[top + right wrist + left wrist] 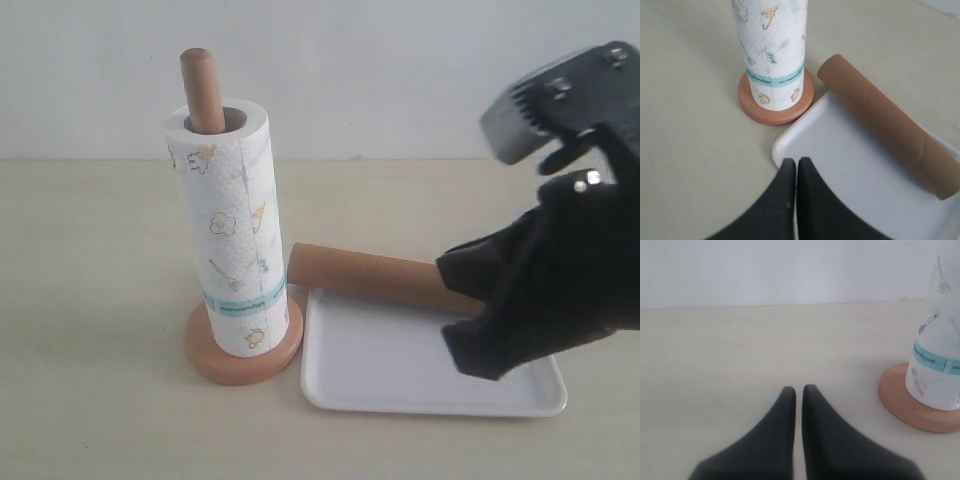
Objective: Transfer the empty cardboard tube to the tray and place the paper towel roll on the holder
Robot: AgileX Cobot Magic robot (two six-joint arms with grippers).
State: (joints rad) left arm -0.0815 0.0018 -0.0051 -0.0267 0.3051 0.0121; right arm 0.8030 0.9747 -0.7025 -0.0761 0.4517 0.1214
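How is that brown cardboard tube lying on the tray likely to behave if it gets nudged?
The cardboard tube is a smooth cylinder on its side, so it would probably roll readily. Being plain cardboard, it is likely light and may dent under a hard squeeze. One end overhangs the tray rim, so a push could tip it off.
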